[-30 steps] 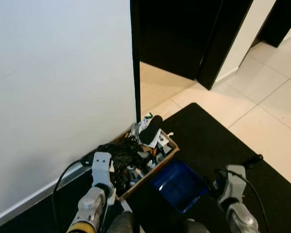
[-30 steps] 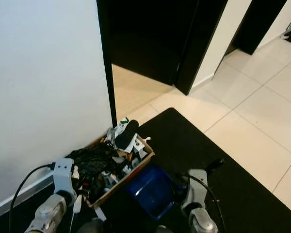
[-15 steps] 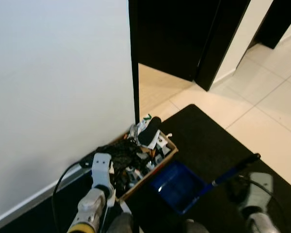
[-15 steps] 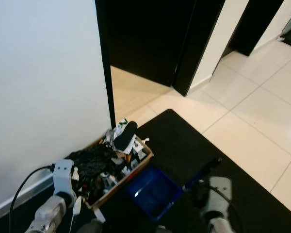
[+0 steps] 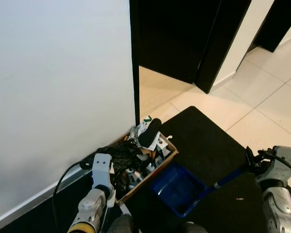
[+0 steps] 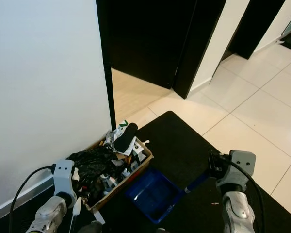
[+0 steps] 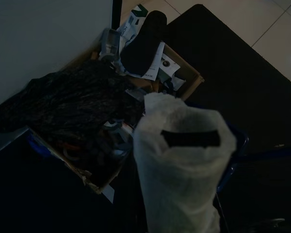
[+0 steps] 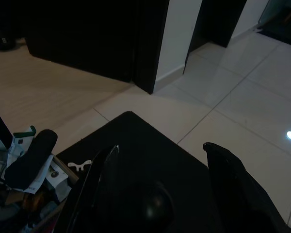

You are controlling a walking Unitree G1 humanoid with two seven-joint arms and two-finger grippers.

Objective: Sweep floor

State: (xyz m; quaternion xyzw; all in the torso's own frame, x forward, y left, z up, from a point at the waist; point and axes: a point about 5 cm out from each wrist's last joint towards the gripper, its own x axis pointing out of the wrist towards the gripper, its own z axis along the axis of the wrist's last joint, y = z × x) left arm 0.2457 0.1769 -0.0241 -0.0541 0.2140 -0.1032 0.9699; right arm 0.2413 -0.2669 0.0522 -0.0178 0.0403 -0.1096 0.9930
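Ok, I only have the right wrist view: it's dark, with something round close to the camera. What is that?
Observer: It's the end of a long blue handle; the right gripper is at its top.
Operator: A handle of what?
Observer: A blue dustpan, lying on the black mat right beside the cardboard box.
Operator: Anything to sweep up?
Observer: One small pale speck on the mat, below the right gripper in the head views. I can't tell what it is.
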